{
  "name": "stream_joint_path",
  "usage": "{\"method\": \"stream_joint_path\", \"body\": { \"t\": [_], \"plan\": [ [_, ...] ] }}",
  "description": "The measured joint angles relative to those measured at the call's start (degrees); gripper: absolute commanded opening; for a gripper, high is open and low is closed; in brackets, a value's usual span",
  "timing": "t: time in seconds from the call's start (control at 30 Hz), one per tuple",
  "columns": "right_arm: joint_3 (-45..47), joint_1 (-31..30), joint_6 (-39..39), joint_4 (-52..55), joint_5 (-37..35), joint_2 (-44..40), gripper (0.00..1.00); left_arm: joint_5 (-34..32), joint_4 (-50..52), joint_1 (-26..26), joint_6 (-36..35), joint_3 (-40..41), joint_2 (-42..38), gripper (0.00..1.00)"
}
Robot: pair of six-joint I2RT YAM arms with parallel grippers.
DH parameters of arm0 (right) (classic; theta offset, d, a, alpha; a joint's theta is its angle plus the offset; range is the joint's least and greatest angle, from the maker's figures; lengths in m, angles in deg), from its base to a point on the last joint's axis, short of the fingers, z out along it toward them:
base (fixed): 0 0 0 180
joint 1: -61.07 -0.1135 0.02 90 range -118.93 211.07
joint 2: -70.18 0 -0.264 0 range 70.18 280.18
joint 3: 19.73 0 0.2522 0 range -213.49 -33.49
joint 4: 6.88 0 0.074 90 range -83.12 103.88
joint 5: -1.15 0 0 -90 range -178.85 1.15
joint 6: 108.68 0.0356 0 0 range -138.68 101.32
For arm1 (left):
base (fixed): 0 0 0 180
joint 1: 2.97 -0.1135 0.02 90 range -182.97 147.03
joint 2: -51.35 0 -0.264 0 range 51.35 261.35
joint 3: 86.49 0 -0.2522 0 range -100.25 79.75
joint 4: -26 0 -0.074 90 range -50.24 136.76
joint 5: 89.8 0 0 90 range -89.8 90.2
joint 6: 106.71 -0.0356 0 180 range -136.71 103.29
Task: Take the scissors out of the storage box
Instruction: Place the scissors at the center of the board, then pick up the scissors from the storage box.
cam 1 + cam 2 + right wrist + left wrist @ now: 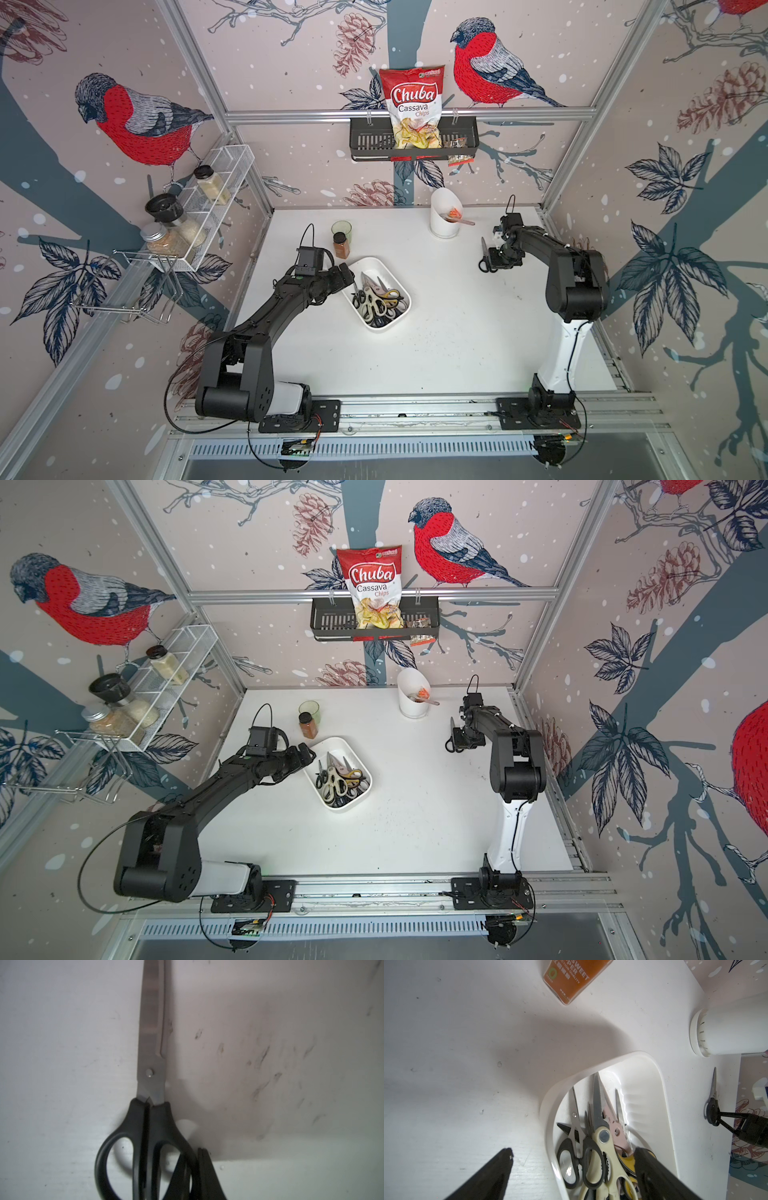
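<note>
The storage box sits on the white counter, left of centre in both top views. It holds a heap of scissors lying with blades toward the back wall and handles toward the arm bases.

The left wrist view shows several of them:
- A cream-handled pair with a serrated blade lies on top.
- A pinkish-beige pair lies just beside it.
- A black-looped pair lies against the box wall.
- A yellow handle is half hidden.

The left claw is spread wide and has hold of nothing. It hangs at the box's rim, with one finger over bare counter outside the box and the other above the handles inside.

The right claw is closed tight on one finger loop of the black-handled scissors. It holds them well apart from the box, over the right rear part of the counter. Their blades are shut and point toward the back wall. They sit low over the surface and cast a shadow beside them, but I cannot tell whether they touch it.

A white cylindrical holder stands near them at the back. A spice jar and a green cup stand together just behind the box.
</note>
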Motion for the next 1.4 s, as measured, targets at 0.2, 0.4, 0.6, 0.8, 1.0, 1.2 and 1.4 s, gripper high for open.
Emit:
{"method": "stream_joint_path", "body": {
  "t": [0.2,0.4,0.6,0.8,1.0,1.2,1.4],
  "plan": [
    [-0.1,0.0,-0.2,-0.9,-1.4,0.1,0.46,-1.2,0.2,0.0,-0.9,-0.5,0.2,0.95],
    [0.1,-0.1,0.1,-0.3,-1.5,-1.0,0.52,-1.4,0.2,0.0,-1.0,-0.7,-0.3,0.95],
    [0.4,-1.4,4.1,0.5,-2.8,-7.3,0.53,-1.5,0.0,0.0,-0.9,-0.2,-1.8,0.95],
    [2.8,-10.5,9.8,2.6,-5.5,-13.1,0.49,-1.5,-0.3,-0.6,0.2,1.2,-3.0,0.95],
    [0.9,-24.2,16.6,4.4,-5.4,-14.5,0.4,-1.5,-1.1,-2.0,1.1,3.4,-4.5,0.95],
    [-2.6,-38.5,24.2,4.5,-3.5,-13.6,0.31,-1.2,-1.3,-4.2,2.1,6.7,-6.7,0.95],
    [-7.4,-49.6,30.6,4.0,-2.9,-8.9,0.27,-1.0,-1.3,-5.4,2.2,9.5,-8.7,0.95]
  ]
}}
